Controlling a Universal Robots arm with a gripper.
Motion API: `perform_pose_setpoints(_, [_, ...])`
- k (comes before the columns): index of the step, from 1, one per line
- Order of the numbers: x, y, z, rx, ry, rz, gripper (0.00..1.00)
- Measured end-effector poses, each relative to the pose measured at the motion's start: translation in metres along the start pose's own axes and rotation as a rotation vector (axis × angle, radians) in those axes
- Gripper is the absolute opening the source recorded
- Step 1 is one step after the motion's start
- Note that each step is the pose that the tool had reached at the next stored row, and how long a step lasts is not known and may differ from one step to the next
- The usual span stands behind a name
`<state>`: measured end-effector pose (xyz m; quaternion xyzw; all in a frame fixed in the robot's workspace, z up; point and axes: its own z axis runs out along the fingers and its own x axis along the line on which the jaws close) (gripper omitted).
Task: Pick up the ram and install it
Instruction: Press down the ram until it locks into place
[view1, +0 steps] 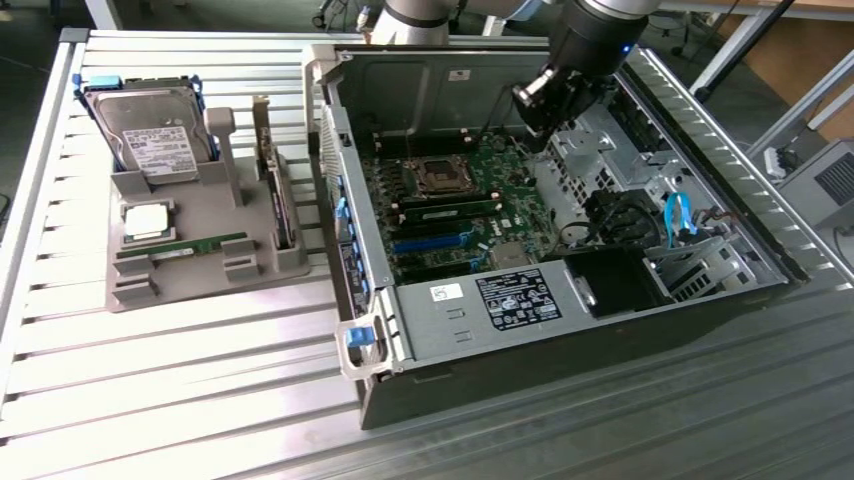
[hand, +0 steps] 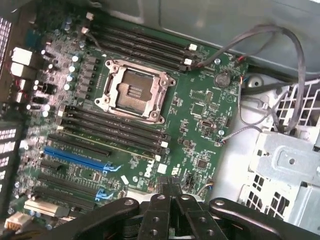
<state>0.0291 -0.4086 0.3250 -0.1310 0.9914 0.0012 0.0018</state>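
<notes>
A ram stick (view1: 180, 247), long, thin and green, lies flat in a slot of the grey parts holder (view1: 200, 275) at the exterior view's left, outside the computer case. My gripper (view1: 534, 125) hangs over the open case, above the far side of the green motherboard (hand: 200, 100), well away from that stick. In the wrist view its dark fingers (hand: 159, 212) meet with nothing between them, so it is shut and empty. Another green strip (view1: 447, 209) sits along the memory slots (hand: 115, 131) beside the empty CPU socket (hand: 134, 90).
The holder also carries a hard drive (view1: 158, 140), a square silver CPU (view1: 147, 222) and an upright dark card (view1: 276, 195). Case walls (view1: 350, 200) ring the motherboard. Grey cables (hand: 270, 50), a metal drive cage (hand: 285, 160) and blue cables (view1: 674, 215) lie beside the board.
</notes>
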Motion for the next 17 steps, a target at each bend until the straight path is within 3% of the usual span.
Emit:
perform_pose_setpoints(11, [0.0000,0.0000,0.0002,0.0012,-0.0006,0.289,0.09])
perform_pose_setpoints(17, [0.0000,0.0000,0.0002,0.0013,-0.0006,0.292,0.09])
